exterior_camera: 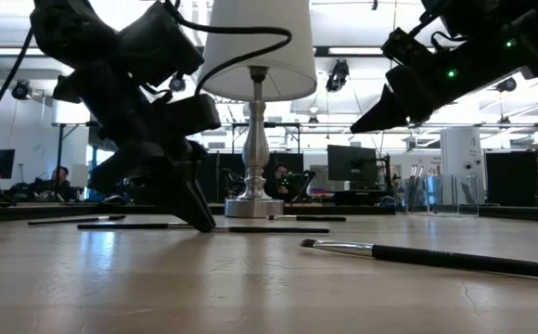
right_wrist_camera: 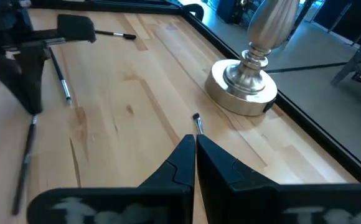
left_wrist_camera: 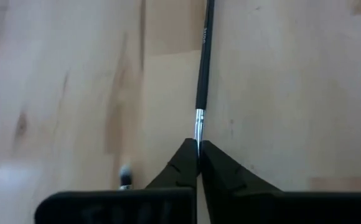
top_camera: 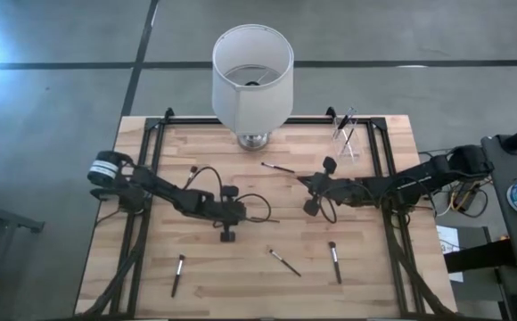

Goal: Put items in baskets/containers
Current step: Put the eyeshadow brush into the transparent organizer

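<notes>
I am pressing my left gripper (left_wrist_camera: 198, 149) down onto the pale wooden table (top_camera: 151, 276) near its middle, its two dark fingers closed together on the silvery ferrule of a thin dark-handled makeup brush (left_wrist_camera: 201, 68) that is lying flat on the wood. In the low view the fingertips are touching the tabletop, and the brush is stretching out along the surface.

I am holding my right gripper (right_wrist_camera: 195, 140) raised above the table, to the right of the middle, with its fingers pressed together on nothing, pointing toward the round metal base (right_wrist_camera: 243, 87) of the big white cylindrical lampshade (top_camera: 252, 71).

The small clear cup (top_camera: 348, 143) is standing at the far right corner of the table with a few brushes sticking out of it. Other loose brushes are lying apart: one near the lamp base (top_camera: 277, 167), three along the near edge (top_camera: 177, 274) (top_camera: 285, 262) (top_camera: 335, 261).
</notes>
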You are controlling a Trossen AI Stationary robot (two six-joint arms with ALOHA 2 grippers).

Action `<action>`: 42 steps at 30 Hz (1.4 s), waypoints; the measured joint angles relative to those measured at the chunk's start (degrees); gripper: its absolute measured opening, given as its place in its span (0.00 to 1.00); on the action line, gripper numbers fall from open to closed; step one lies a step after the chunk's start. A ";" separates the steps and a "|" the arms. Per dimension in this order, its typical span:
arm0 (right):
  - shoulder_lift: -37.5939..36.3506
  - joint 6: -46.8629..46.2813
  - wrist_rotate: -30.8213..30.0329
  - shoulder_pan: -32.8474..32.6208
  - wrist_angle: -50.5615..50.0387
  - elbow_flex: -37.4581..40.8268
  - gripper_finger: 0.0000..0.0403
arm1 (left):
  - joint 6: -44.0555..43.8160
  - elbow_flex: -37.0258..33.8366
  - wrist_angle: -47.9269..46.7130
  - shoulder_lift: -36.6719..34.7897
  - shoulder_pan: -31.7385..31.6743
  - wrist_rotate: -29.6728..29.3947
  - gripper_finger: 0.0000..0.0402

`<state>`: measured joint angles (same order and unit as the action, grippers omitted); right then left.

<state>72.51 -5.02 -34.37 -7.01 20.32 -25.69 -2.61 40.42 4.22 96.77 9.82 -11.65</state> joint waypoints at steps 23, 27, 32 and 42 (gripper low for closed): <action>25.50 -13.00 19.98 -2.16 11.19 -8.04 0.30 | -0.31 1.19 -1.04 -3.12 0.01 1.96 0.00; 29.09 -12.72 22.37 -2.12 10.11 -10.78 0.37 | -0.68 1.19 -0.97 -3.14 0.01 1.96 0.00; 31.80 -12.65 26.60 -2.14 10.10 -12.48 0.39 | -0.84 1.19 -0.94 -3.17 0.01 1.67 0.00; 35.06 -13.05 27.31 -2.14 10.12 -13.20 0.28 | -1.08 1.21 -0.80 -3.19 0.01 1.58 0.00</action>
<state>107.57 -18.07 -7.07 -9.15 30.44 -38.89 -3.68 41.63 3.43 93.58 9.82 -10.07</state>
